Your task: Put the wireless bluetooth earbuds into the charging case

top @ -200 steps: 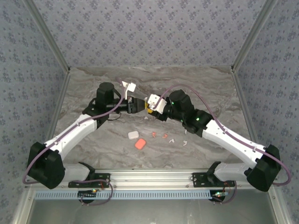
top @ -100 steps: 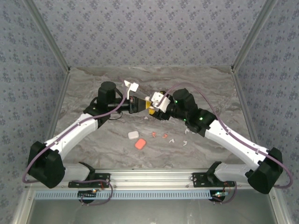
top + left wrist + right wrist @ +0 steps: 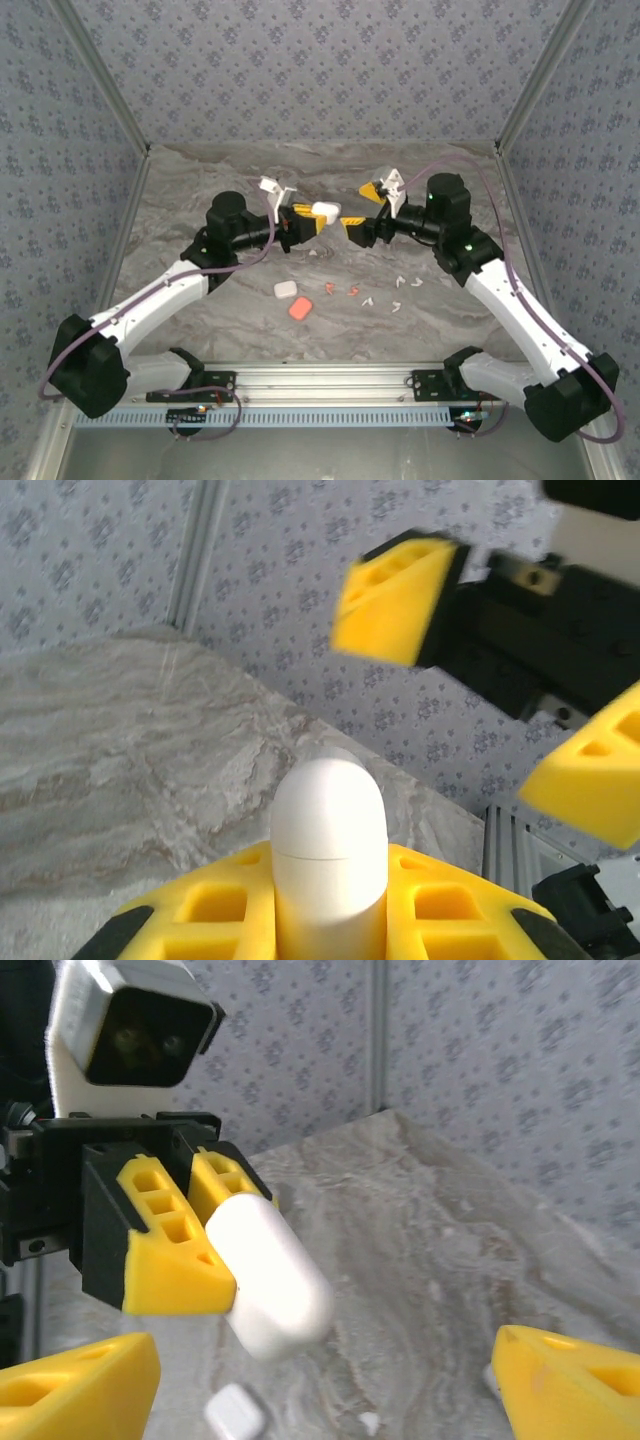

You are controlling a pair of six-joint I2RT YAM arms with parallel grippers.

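Observation:
My left gripper is shut on a closed white charging case, held in the air above the middle of the table. The left wrist view has the case upright between the yellow fingers. A short gap to the right of the case, my right gripper is open and holds nothing. From the right wrist, the case sticks out of the left gripper's fingers. White earbuds and orange-red earbuds lie loose on the table.
A second white case and an orange-red case lie on the marble table in front of the grippers. Patterned walls close the table on three sides. The metal rail runs along the near edge.
The left gripper has shut on the white case and now carries it alone. The right gripper has opened, let the case go and drawn back to the right.

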